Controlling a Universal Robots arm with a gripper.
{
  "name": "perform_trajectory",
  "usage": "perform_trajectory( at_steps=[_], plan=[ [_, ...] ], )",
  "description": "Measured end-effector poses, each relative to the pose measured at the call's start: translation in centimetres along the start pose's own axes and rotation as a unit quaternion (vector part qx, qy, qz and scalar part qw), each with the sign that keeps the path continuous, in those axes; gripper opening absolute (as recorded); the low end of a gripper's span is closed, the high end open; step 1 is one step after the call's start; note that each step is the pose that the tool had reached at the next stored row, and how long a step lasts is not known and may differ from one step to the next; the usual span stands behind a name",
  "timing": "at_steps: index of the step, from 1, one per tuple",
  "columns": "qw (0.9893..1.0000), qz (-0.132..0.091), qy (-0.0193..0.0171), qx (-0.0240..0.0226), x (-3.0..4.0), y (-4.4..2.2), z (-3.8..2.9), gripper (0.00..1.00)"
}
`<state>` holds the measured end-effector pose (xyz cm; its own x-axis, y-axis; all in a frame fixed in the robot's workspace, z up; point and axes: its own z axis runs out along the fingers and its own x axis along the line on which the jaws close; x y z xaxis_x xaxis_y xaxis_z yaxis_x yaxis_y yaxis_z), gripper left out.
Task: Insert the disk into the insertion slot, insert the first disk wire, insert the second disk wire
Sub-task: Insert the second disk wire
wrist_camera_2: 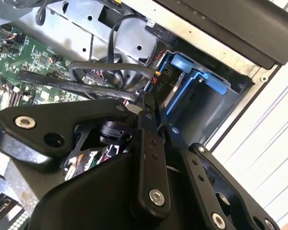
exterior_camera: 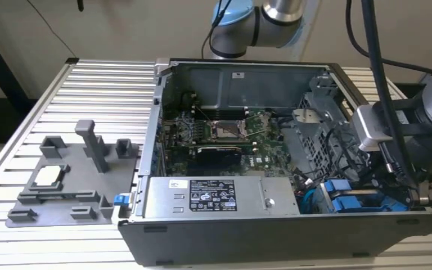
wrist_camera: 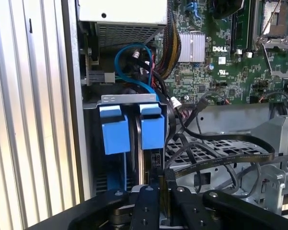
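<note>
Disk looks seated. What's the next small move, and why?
Probably a short, slow approach toward the disk's near end. In the first wrist view the disk, in its blue carrier, already sits in the insertion slot, the gripper is close by it, and the black cables alongside look loose.

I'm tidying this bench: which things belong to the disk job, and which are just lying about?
Job:
disk
slot
black wires
gripper, jaws shut

Lying about:
grey fixture
power supply
motherboard
</note>
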<state>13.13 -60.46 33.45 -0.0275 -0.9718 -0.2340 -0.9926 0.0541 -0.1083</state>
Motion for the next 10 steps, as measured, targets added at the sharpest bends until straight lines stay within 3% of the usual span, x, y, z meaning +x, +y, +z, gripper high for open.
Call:
perform_trajectory(
  at_steps=[7,8,10],
  plan=[
    [1.0000,0.000,-0.0003,0.0000,0.11,0.10,0.44,0.18],
    [1.0000,0.000,-0.0002,0.0000,0.11,0.11,0.46,0.24],
    [1.0000,0.000,0.0000,0.0000,0.12,0.11,0.46,0.24]
  ],
)
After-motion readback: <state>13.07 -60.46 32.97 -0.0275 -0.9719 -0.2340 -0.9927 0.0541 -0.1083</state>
